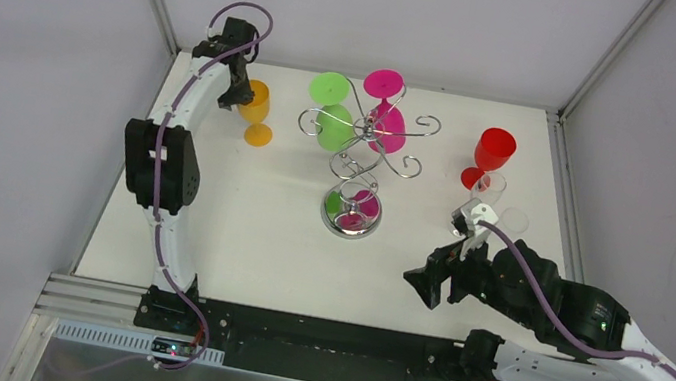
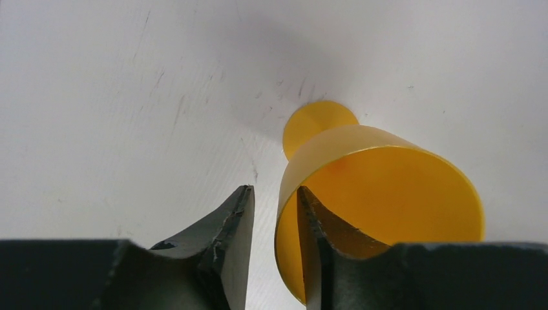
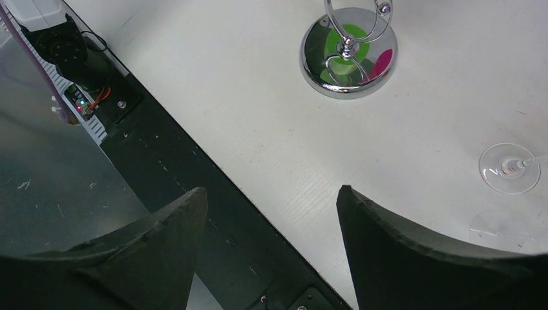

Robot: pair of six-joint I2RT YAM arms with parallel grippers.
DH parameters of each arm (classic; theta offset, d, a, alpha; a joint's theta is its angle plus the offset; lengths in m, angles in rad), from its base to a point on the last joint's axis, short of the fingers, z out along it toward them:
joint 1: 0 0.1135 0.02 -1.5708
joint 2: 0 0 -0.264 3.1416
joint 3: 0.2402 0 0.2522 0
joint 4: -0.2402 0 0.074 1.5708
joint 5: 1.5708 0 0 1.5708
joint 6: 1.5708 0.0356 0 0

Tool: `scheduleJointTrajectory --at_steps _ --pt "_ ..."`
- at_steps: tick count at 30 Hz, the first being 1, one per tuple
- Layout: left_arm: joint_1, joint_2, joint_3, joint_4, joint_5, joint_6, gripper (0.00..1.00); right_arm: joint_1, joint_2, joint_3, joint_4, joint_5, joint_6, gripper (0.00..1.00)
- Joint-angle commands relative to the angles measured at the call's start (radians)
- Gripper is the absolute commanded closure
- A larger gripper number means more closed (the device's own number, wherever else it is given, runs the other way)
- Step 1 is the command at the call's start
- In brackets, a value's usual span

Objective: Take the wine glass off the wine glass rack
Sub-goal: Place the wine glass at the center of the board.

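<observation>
Wine glass rack (image 1: 359, 161): white table (image 1: 238, 226), pale walls (image 1: 31, 54) | left hand (image 2: 273, 190) narrow | right hand (image 3: 271, 189) wide

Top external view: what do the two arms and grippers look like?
The left arm and right arm have white links, black joint housings and a purple cable along each. The left gripper and right gripper have black, tapered fingers.

No text, label, brand, number or sign is legible in any view. The rack (image 1: 348, 234) bears no readable marking.
</observation>
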Motion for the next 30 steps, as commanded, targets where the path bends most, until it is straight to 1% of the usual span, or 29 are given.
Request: scheduleJointTrajectory --at_steps 1,6,17,20,25,30 --pt "0.007 -0.049 -0.008 0.001 -0.004 0.002 0.66 0.002 0.002 0.001 0.018 -0.005 0.019 0.23" --pt "0.007 -0.095 -0.002 0.0 0.006 0.007 0.59 0.003 0.008 0.002 0.02 -0.012 0.023 0.23" --pt "0.007 -0.219 0.018 -0.001 0.053 -0.009 0.55 0.004 0.015 0.037 0.003 -0.046 0.058 0.22" --pt "0.007 -0.254 0.007 -0.004 0.097 -0.032 0.55 0.003 0.004 0.041 0.006 -0.047 0.065 0.2" --pt "0.007 -0.309 -0.02 -0.004 0.201 -0.071 0.54 0.003 -0.012 0.038 0.004 -0.005 0.096 0.18" --pt "0.007 -0.357 -0.034 -0.003 0.349 -0.129 0.54 0.003 -0.002 0.033 -0.007 -0.011 0.131 0.18"
